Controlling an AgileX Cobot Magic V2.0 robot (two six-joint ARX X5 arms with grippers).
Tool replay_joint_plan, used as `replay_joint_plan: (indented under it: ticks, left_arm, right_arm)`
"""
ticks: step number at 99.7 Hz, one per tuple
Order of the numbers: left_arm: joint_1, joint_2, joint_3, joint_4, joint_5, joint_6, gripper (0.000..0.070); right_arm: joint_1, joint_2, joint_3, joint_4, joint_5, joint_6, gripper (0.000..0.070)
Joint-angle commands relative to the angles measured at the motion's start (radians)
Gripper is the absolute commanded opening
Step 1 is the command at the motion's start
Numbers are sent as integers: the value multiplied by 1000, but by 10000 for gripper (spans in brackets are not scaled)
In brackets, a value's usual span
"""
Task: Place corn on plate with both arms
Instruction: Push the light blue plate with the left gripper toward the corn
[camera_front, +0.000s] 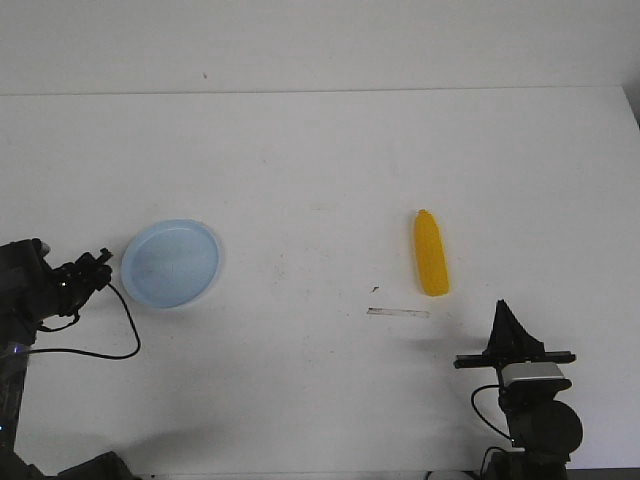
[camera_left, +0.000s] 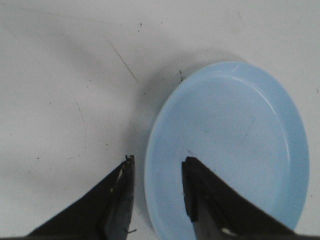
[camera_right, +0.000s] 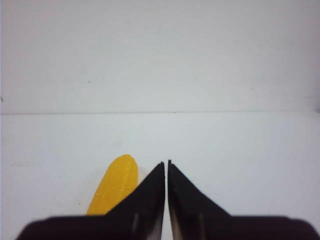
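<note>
Black left gripper (camera_left: 157, 167) is reaching low with its jaws apart, still short of the pale blue plate (camera_left: 240, 125) rim. Right gripper (camera_right: 166, 167) is hovering pinched together, the corn (camera_right: 116, 187) lying beyond its tips to the left.

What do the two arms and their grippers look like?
Both arms are black. The left arm trails a loose black cable across the table. The right arm carries a grey-white block behind a black crossbar. The left gripper and the right gripper have flat, black, pointed fingers.
</note>
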Motion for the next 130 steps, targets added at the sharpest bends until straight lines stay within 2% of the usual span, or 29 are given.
replay_joint_plan:
  ticks: [1, 8, 12, 58, 61, 72, 83, 90, 116, 130]
  left_arm:
    - [2, 41, 10, -12, 2, 27, 232]
    - [-5, 74, 10, -26, 2, 27, 315]
    - [-11, 89, 10, -31, 2, 27, 337]
    - [-89, 200, 10, -33, 2, 27, 321]
    - [-92, 205, 10, -34, 2, 27, 303]
    - [-103, 221, 10, -34, 2, 27, 120]
    - [-112, 228, 10, -33, 2, 27, 102]
    - [-114, 228, 10, -33, 2, 27, 0]
    - [-123, 182, 10, -34, 6, 21, 1]
    - [-153, 134, 10, -33, 44, 8, 1]
  right_arm:
    - [1, 1, -1, 10, 1, 6, 9]
    - [1, 1, -1, 10, 0, 6, 9]
    - [1, 1, -1, 10, 1, 6, 9]
    - [1, 1, -1, 10, 1, 6, 9]
    - [1, 1, -1, 10, 1, 6, 9]
    - [1, 1, -1, 10, 1, 6, 9]
    - [1, 1, -1, 10, 1, 6, 9]
    - [1, 1, -1, 10, 1, 6, 9]
    - [1, 1, -1, 10, 1, 6, 9]
    - [1, 1, -1, 10, 1, 6, 9]
